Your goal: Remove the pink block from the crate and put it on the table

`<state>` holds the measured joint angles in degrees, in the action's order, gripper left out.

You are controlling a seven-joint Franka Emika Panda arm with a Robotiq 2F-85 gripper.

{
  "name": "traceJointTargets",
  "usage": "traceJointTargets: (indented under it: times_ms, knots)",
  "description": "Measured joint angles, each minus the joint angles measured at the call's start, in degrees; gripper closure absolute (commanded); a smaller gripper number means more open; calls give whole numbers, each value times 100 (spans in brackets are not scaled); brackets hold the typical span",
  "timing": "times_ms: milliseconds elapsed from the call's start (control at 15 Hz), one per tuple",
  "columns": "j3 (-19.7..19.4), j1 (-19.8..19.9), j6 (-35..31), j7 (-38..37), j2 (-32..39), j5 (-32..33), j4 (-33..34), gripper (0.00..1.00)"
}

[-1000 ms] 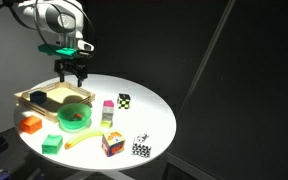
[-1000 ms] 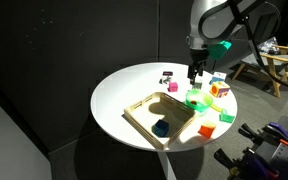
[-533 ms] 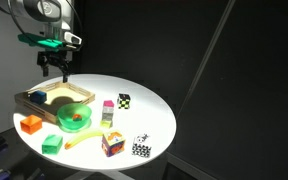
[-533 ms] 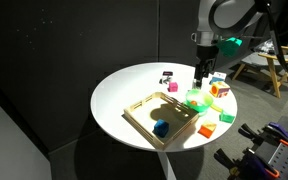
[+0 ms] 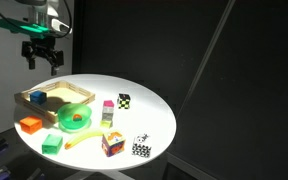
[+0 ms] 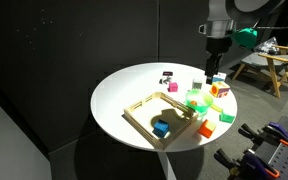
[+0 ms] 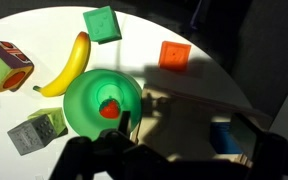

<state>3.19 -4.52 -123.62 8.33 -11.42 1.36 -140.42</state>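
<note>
The pink block (image 5: 108, 103) (image 6: 173, 87) sits on the white table (image 5: 149, 118) (image 6: 122, 90), outside the crate and next to a small black-and-green block (image 5: 124, 100). The light-wood crate (image 5: 56, 87) (image 6: 139, 104) holds a blue block (image 5: 36, 98) (image 6: 161, 128). My gripper (image 5: 41, 58) (image 6: 215, 72) hangs high above the table, open and empty. In the wrist view my gripper (image 7: 184, 130) is over the shadowed crate with the blue block (image 7: 224, 135) below it; the pink block is out of that view.
A green bowl (image 5: 74, 118) (image 7: 99, 100) with a red item in it stands beside the crate. Around it lie a banana (image 7: 69, 65), an orange block (image 5: 30, 125), a green block (image 5: 51, 143), a grey block (image 7: 39, 130) and a multicoloured cube (image 5: 111, 143). Another checkered block (image 5: 141, 148) lies near the table's edge.
My gripper has risen higher and moved sideways, still open and empty. The blocks have not moved.
</note>
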Motion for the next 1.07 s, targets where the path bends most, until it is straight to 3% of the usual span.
traceJointTargets:
  times_ms: [467,1067]
  knots:
    - [0,-22,99,-34,-505,0,-202,0]
    - [0,-22,99,-35,-525,0,-225,0]
